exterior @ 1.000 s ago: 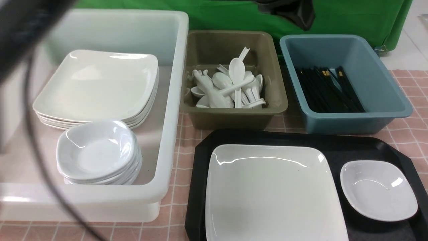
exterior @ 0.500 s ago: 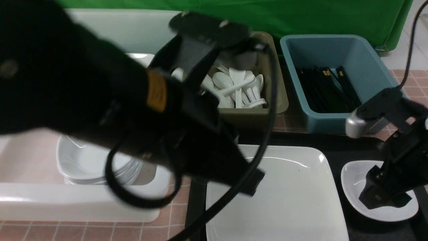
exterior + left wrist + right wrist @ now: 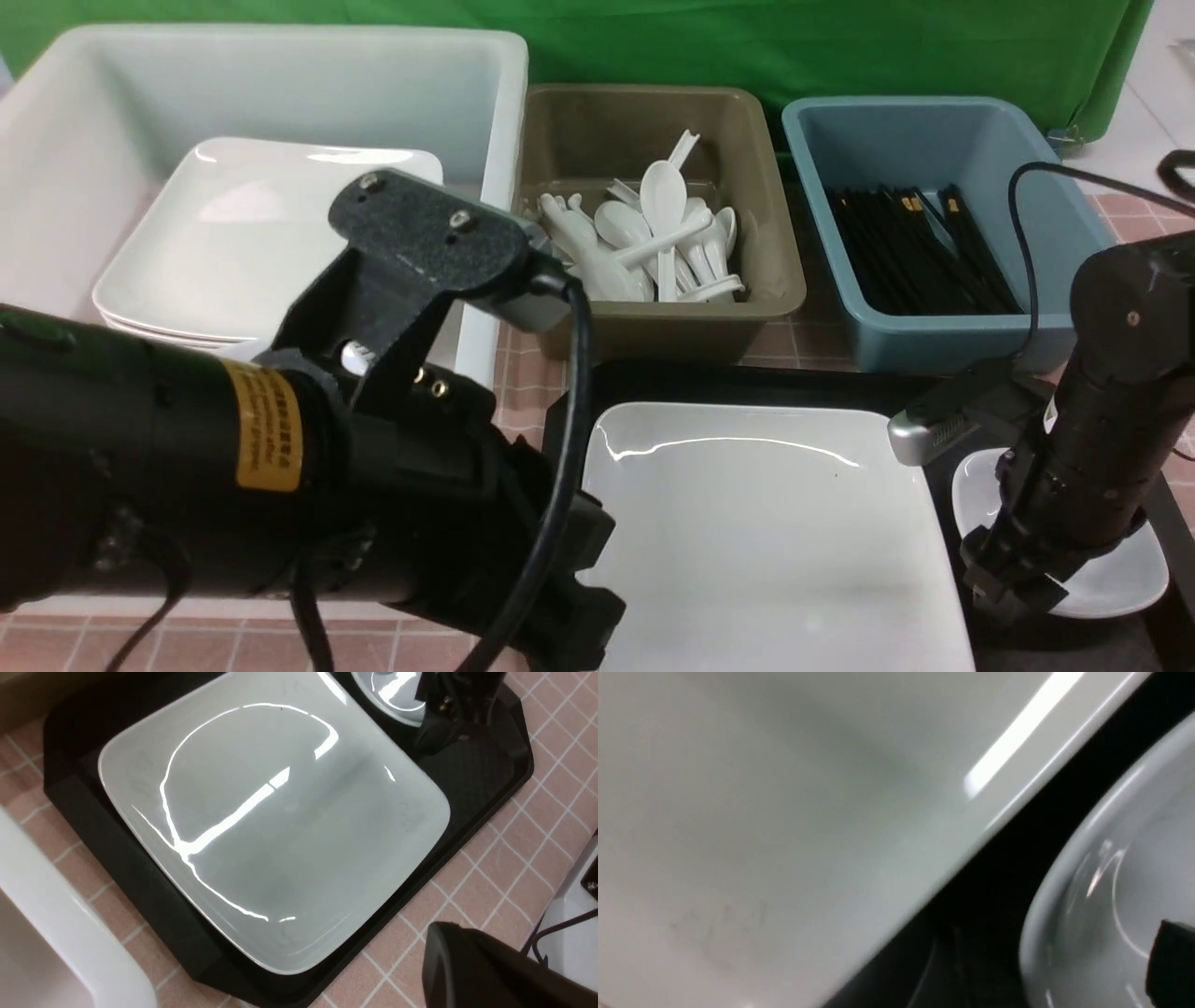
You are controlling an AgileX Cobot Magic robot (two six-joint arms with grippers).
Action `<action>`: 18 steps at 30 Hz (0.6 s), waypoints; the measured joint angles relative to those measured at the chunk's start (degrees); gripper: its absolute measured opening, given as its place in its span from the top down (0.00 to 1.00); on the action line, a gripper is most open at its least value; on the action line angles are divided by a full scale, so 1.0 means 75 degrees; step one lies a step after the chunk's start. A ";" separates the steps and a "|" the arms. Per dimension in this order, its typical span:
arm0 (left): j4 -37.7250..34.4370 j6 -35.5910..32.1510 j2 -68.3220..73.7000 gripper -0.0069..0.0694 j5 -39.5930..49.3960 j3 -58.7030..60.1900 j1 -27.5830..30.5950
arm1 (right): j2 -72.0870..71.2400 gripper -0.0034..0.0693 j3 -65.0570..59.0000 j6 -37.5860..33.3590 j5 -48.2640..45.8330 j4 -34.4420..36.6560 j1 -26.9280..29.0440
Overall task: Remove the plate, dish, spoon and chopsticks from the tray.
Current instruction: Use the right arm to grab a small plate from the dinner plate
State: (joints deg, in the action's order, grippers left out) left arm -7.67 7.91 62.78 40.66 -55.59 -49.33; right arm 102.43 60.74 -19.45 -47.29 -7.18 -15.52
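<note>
1. The black tray [image 3: 747, 385] lies on the pink tiled surface [image 3: 504, 826], in front of the olive tub [image 3: 653, 322] and the blue tub [image 3: 934, 341].
2. The plate [image 3: 756, 532] lies flat on the tray and covers its left and middle part.
3. The dish [image 3: 1116, 583] rests on the right part of the tray, just beside the plate. A narrow strip of the tray floor shows between them, so they are apart.
4. The right gripper [image 3: 1013, 588] is low at the left rim of the dish. In the right wrist view one dark fingertip [image 3: 1174, 961] shows over the inside of the dish, and the other finger shows dark at the bottom, between the plate and the dish. These fingers are spread, but I cannot tell whether they touch the dish.
5. The left gripper [image 3: 583, 611] hangs high by the near left edge of the plate, and its fingers are pressed together. It does not touch the plate.
6. A heap of white spoons [image 3: 644, 243] lies in the olive tub.
7. Black chopsticks [image 3: 915, 252] with gold bands lie in the blue tub.
8. The white tub [image 3: 280, 75] stands to the left of the olive tub and holds a stack of plates [image 3: 233, 243]. The left arm hides its near part.
</note>
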 joint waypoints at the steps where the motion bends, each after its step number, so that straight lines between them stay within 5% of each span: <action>1: 0.0000 0.0000 0.0000 0.91 -0.0020 0.0000 0.0000 | 0.0062 0.16 0.0000 0.0096 0.0123 -0.0113 0.0000; 5: 0.0000 0.0000 0.0000 0.91 -0.0020 0.0000 0.0000 | 0.0162 0.29 0.0000 0.0134 0.0337 -0.0219 0.0000; 8: 0.0000 0.0006 0.0000 0.91 -0.0020 0.0000 0.0000 | 0.0191 0.59 0.0008 0.0094 0.0372 -0.0254 0.0000; 14: 0.0091 0.0086 0.0000 0.91 -0.0361 0.0000 0.0000 | -0.0367 0.68 0.0257 -0.0194 -0.0493 -0.0271 -0.0054; 18: 0.0716 0.0515 0.0000 0.91 -0.0514 -0.0222 0.0089 | -0.1619 0.84 0.0859 0.0120 -0.1100 -0.0037 -0.0068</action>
State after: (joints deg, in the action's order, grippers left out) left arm -2.29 11.77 62.78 36.81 -57.26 -48.66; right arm 90.29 67.18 -18.55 -55.54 -7.45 -16.03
